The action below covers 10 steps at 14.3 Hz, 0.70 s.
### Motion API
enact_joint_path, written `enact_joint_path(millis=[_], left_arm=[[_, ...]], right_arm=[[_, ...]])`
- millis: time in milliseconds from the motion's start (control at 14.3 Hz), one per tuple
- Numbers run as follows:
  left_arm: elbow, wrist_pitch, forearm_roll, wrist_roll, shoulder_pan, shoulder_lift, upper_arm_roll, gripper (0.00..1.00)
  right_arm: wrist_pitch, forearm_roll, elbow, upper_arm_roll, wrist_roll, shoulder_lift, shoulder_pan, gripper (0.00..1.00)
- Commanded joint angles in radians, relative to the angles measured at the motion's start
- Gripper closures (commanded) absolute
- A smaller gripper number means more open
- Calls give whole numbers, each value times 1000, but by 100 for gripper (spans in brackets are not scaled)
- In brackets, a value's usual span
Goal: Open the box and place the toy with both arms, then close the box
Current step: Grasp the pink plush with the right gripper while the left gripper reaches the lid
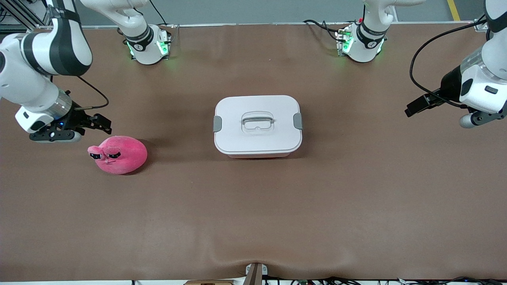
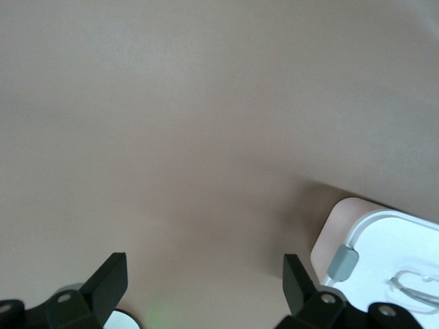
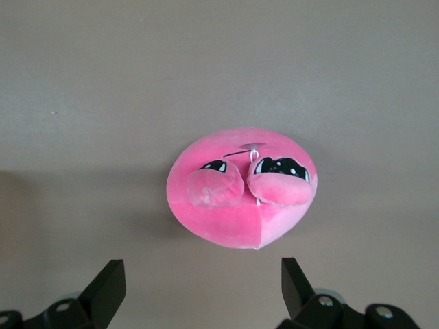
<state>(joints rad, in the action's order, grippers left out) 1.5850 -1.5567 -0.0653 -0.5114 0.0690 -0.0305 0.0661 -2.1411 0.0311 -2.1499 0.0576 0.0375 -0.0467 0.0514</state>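
- The right arm's small black two-finger gripper is hanging with its fingers spread wide and empty, high over the brown worktop near the right arm's end, beside the round bright pink plush toy with half-lidded black eyes.
- In the right wrist view that right gripper is showing both black fingertips well apart, with the pink toy lying framed between them and untouched; that spread looks chosen to take the soft body across its width.
- The left arm's small black gripper is hovering over bare worktop toward the left arm's end, well apart from the rounded rectangular tub with the flat white lid, which is sitting shut near the middle of the worktop.
- The left wrist view is showing this left gripper gaping wide and empty, aimed toward the white-lidded tub and its nearer grey side clip, probably to release it.
- Only the front view is showing both grey clips and the recessed clear handle together; only the wrist views are making each finger gap plain.
- The toy is lying on the worktop, outside the tub, so no step of the task looks begun.
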Motion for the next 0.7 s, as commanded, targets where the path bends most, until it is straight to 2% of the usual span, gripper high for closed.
enact_joint_path(millis=[0, 210, 420, 630], left_arm=[[-23, 3, -18, -88, 22, -12, 3, 0], [-23, 3, -19, -179, 52, -22, 4, 0], [-22, 3, -21, -307, 89, -29, 7, 0], [-22, 3, -74, -389, 95, -37, 12, 0]], right_arm=[[-61, -11, -54, -1, 7, -16, 7, 0], [-101, -11, -53, -1, 19, 25, 16, 0], [-166, -11, -53, 1, 224, 79, 31, 0], [-203, -11, -50, 1, 362, 116, 28, 0]])
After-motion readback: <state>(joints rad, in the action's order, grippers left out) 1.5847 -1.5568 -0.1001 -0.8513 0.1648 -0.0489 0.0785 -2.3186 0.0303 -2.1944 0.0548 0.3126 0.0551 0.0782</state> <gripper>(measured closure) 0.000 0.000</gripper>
